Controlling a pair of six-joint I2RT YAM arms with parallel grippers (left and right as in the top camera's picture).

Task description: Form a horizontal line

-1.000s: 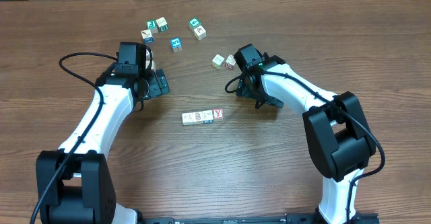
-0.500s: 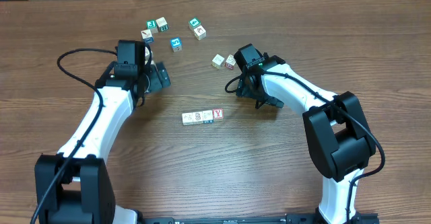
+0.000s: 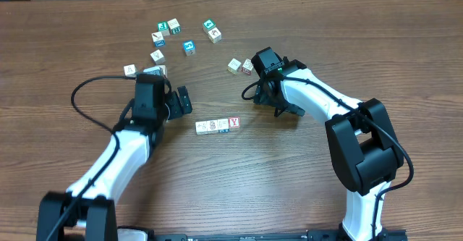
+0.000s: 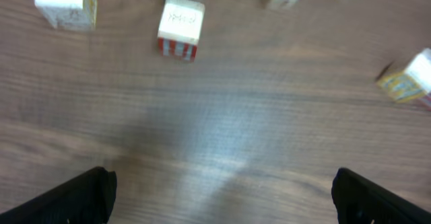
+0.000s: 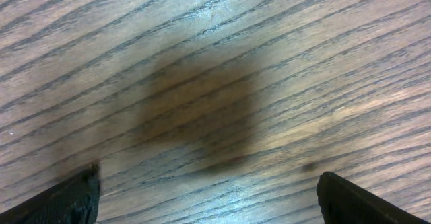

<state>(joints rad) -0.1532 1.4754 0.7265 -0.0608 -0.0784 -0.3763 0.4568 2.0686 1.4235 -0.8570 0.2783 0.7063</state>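
Mid-worktop, row looks unfinished.
Both jaws spread, empty; left should squarely pinch the cube at 11 o'clock.

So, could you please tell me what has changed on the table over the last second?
The left arm drew back toward its base. That brought the left hand, open and empty, nearer the row of letter cubes. It also uncovered a white cube and a neighbour cube. Nothing was taken hold of or let go. The right hand, the row and the scattered cubes stayed put.
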